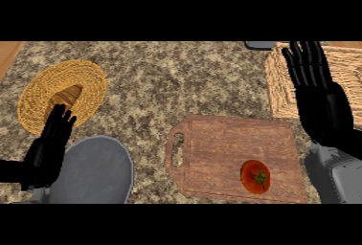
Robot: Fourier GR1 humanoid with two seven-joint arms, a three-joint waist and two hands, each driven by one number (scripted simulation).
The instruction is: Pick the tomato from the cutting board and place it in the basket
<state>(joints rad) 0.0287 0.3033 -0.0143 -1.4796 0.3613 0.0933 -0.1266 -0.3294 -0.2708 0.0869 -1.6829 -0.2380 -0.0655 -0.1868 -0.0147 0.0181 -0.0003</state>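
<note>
A red tomato [256, 176] with a green stem lies on the wooden cutting board [226, 143], near the board's lower right corner. The woven basket [283, 86] stands at the upper right, partly hidden by my right hand [317, 93]. That hand is open, fingers straight and pointing away from me, held over the basket's left part, well above the tomato in the view. My left hand [48, 148] rests open at the lower left, fingers up, far from the board.
A round woven placemat [42, 93] with a brown piece on it lies at the upper left. A grey plate [96, 167] sits at the lower left beside my left hand. The counter is speckled stone [176, 76].
</note>
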